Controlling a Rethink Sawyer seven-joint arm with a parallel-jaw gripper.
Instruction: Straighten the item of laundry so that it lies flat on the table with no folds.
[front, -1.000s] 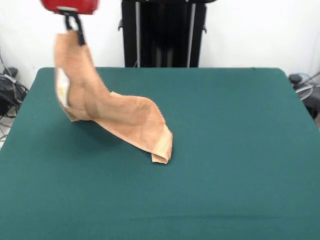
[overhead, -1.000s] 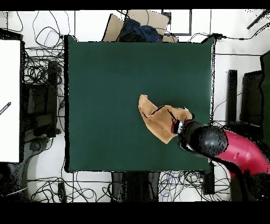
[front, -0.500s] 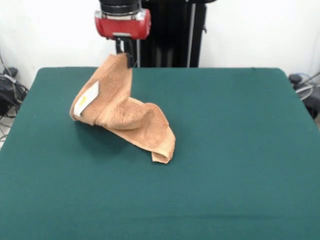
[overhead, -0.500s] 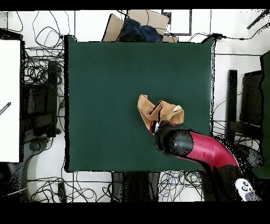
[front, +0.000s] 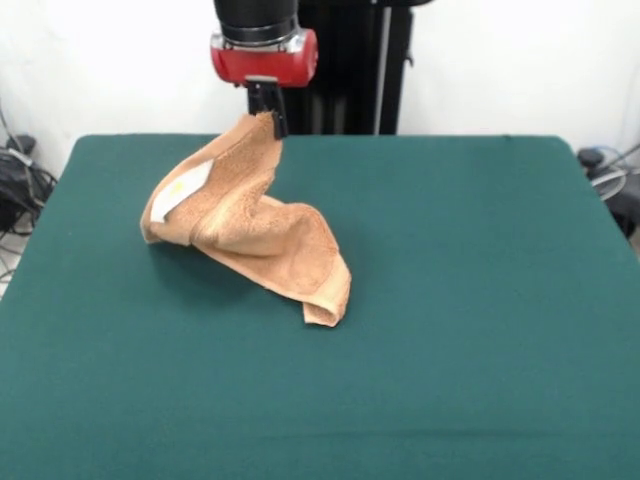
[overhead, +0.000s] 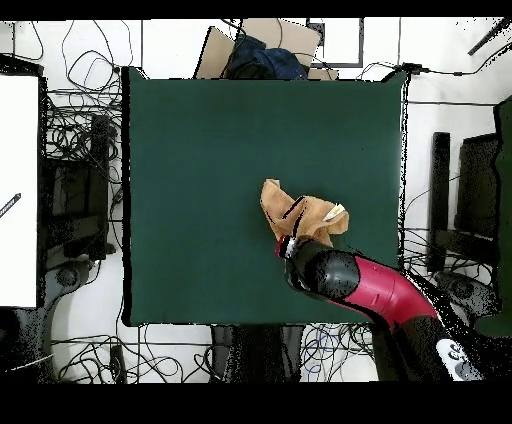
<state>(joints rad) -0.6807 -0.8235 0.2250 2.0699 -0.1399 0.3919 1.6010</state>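
The black two-fingered gripper (front: 270, 112) pinches one corner of the peach-orange terry-cloth hand towel (front: 250, 225), holding it raised, presumably to unfold it; the rest lies crumpled on the dark green felt table (front: 480, 300), white label (front: 185, 186) showing.

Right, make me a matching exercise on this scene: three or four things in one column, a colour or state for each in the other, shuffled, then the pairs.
Things:
1. towel
2. table
3. end effector
4. label

States:
A. dark green, flat
B. white, on a raised fold
C. peach-orange, crumpled, one corner lifted
D. shut on the towel's top corner

Pairs: 1-C, 2-A, 3-D, 4-B
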